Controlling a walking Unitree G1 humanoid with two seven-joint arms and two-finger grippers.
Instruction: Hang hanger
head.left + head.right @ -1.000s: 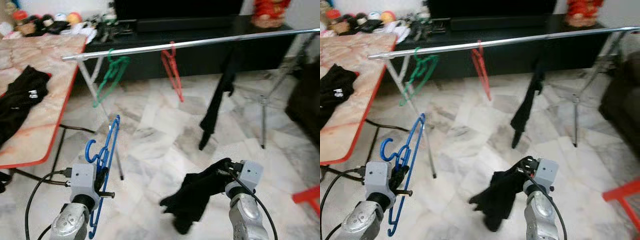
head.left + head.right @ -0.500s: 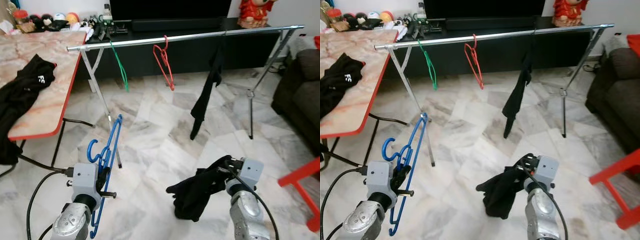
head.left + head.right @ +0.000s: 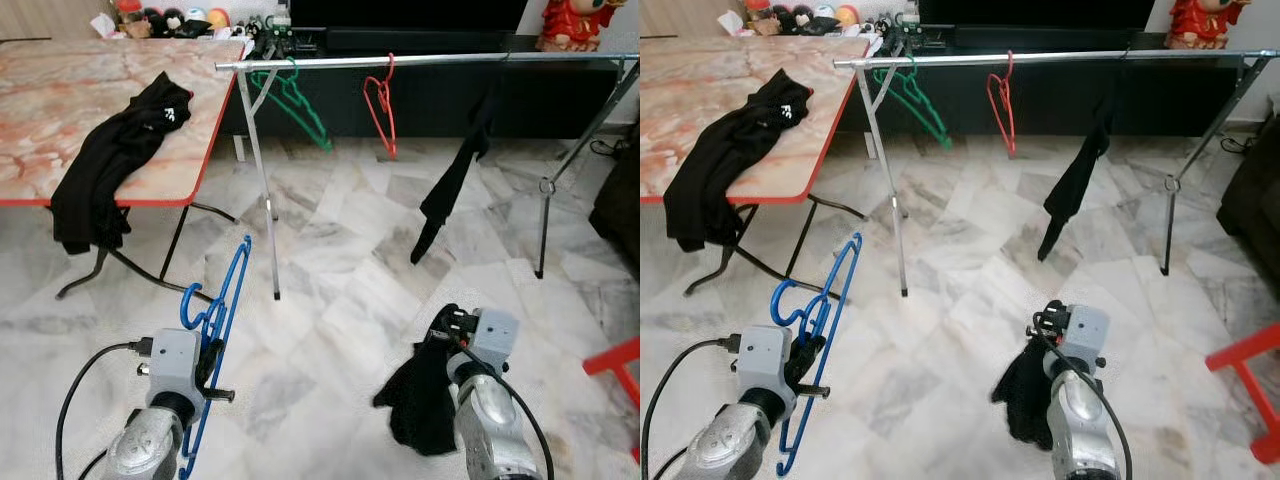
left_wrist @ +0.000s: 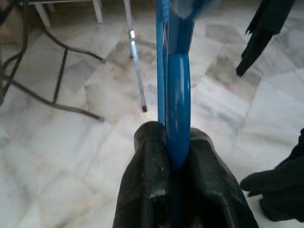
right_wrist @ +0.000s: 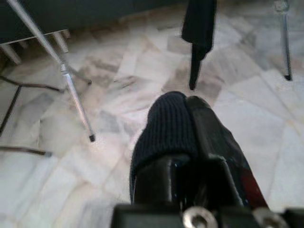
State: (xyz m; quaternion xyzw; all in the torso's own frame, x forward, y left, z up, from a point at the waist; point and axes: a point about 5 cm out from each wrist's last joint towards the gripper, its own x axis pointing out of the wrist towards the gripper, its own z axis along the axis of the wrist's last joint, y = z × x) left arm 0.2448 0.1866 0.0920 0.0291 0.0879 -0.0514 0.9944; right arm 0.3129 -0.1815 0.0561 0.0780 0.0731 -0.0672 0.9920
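My left gripper (image 3: 208, 352) is shut on a blue hanger (image 3: 222, 325) that stands upright low on the left; the left wrist view has its blue bar (image 4: 178, 99) pinched between the black fingers (image 4: 147, 175). My right gripper (image 3: 447, 335) is shut on a black garment (image 3: 420, 395) that hangs below it, wrapped over one finger (image 5: 166, 128) in the right wrist view. Ahead, a silver clothes rail (image 3: 420, 61) carries a green hanger (image 3: 290, 95), a red hanger (image 3: 382, 105) and a hanging black cloth (image 3: 455, 180).
A marble-topped table with red edge (image 3: 60, 110) stands at the left with a black garment (image 3: 115, 160) draped over it. The rail's legs (image 3: 258, 180) stand on the marble floor. A black TV unit (image 3: 440, 95) lies behind; a red stool (image 3: 615, 365) sits far right.
The view has swung, so the table and rail now sit further right. The black garment in my right gripper now hangs closer to it. Both grippers keep their holds.
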